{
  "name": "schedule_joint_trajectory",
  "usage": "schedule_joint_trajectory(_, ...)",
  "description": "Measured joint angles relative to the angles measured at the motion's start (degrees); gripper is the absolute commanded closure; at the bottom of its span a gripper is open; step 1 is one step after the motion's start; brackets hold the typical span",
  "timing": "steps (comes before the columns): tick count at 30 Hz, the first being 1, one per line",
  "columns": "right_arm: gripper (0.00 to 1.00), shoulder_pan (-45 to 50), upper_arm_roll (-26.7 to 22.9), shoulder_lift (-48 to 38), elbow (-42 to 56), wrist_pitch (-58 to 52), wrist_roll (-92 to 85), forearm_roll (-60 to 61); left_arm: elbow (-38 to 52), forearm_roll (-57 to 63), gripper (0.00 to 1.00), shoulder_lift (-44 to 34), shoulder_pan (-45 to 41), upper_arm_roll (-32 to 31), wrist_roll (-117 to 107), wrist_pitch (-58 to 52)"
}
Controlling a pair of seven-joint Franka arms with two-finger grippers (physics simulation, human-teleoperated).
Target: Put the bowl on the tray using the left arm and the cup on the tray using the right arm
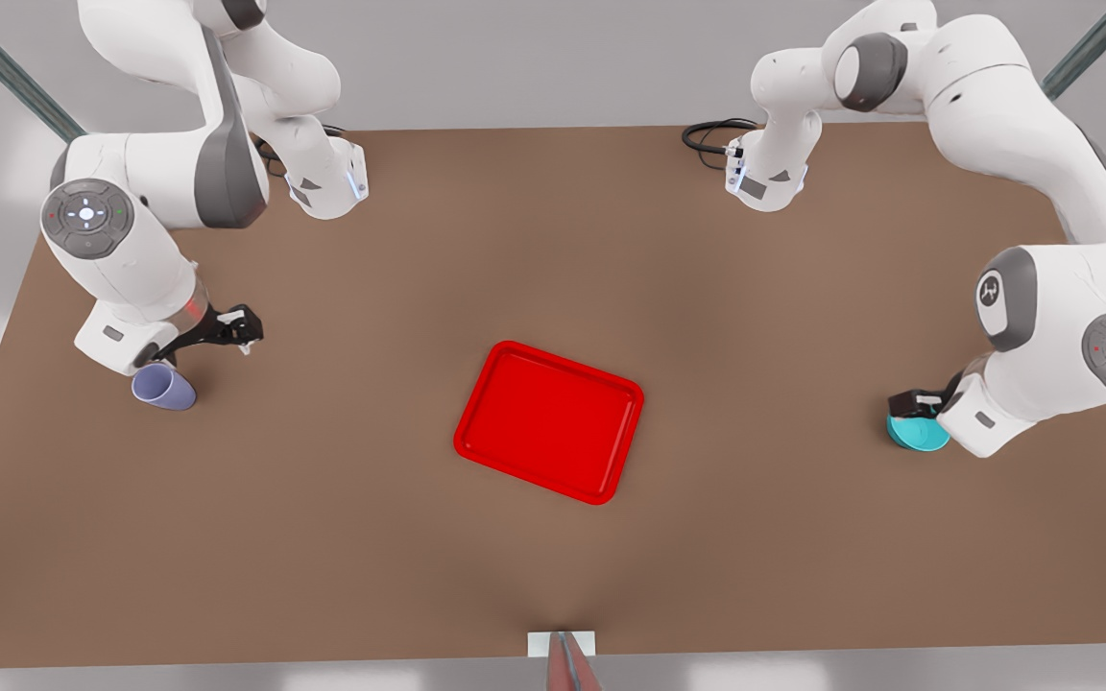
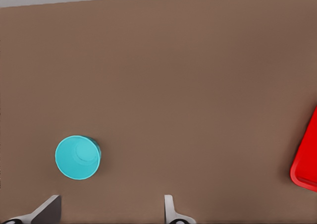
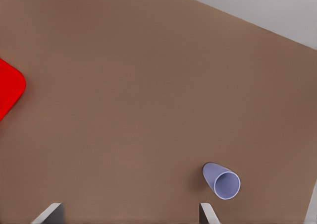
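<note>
Nearest our front camera we see a small white tab (image 1: 561,643) at the tabletop's (image 1: 342,537) near edge, with a reddish strip crossing it. Beyond that bare brown stretch lies the tray (image 1: 549,420), bright red, flat on the tabletop near its middle and turned a little askew; nothing rests on it.

Farther out to the sides we find the two task things. On the front view's right the bowl (image 1: 918,434) sits on the tabletop, teal, well apart from the tray. Our left tool (image 1: 910,403) hangs just above it, partly covering it in the front view; in the left wrist view the two fingertips (image 2: 169,209) stand wide apart with nothing between them, and the bowl (image 2: 78,157) lies on the tabletop ahead of them, off toward one finger.

On the front view's left the cup (image 1: 164,388) stands upright, lavender, its open mouth showing, also well apart from the tray. Our right tool (image 1: 242,331) hovers just beside and above it. In the right wrist view its fingertips (image 3: 207,213) are spread wide and hold nothing, with the cup (image 3: 222,181) just ahead of one finger.

At the far edge both arm bases stand, with a black cable (image 1: 709,135) coiled by one.
</note>
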Motion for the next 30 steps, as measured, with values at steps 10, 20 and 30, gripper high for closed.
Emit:
schedule_joint_trajectory(10,0.0,0.02,0.0,0.09,0.0,0.0,0.0,0.0,-24.33,0.44,0.0,-3.16,2.92,0.44,5.93,16.0)
schedule_joint_trajectory(20,0.0,-0.12,0.0,0.25,-0.01,0.0,0.0,0.35,-26.11,2.46,0.0,2.8,9.1,0.52,10.76,24.41)
schedule_joint_trajectory(30,0.0,-0.43,0.0,0.26,-0.01,0.0,0.0,0.34,-27.87,5.44,0.0,8.3,10.24,0.52,10.15,25.25)
